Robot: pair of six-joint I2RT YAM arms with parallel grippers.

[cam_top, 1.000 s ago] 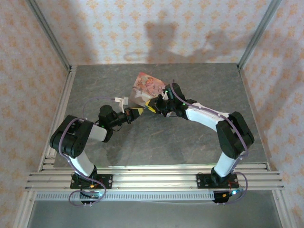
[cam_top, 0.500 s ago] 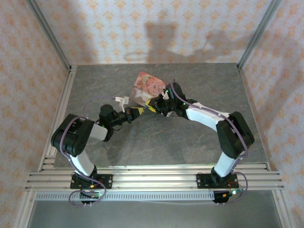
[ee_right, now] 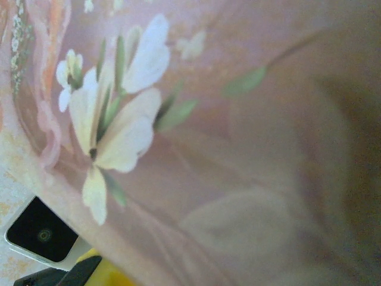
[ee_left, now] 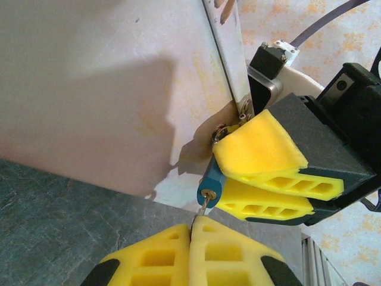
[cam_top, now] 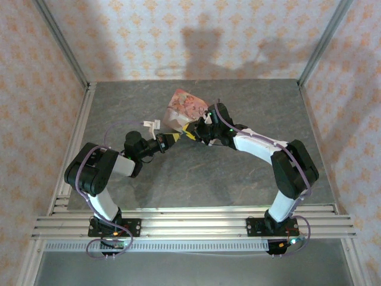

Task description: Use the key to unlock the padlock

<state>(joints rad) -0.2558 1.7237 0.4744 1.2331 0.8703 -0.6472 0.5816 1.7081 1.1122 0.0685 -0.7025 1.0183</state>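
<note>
The small dark bluish padlock [ee_left: 209, 182] hangs by its silver shackle [ee_left: 220, 130] from the hasp of the pink box [cam_top: 186, 106]. My right gripper [ee_left: 219, 176] is shut on the padlock, one yellow finger [ee_left: 262, 149] above the body and one below. The keyhole end faces my left gripper [ee_left: 191, 221], which is shut on the key [ee_left: 203, 207]. Only the key's thin tip shows, and it sits in the keyhole. In the top view the left gripper [cam_top: 171, 139] and right gripper [cam_top: 189, 132] meet at the box's near corner. The box lid's flower picture [ee_right: 113, 128] is close to the right wrist camera.
The pink box stands tilted on the grey table [cam_top: 238, 173] in the middle, toward the back. Metal frame rails [cam_top: 71, 143] run along the table's sides. Patterned walls close off the back and both sides.
Both arms have shifted only very slightly. Both grips look the same as before.
</note>
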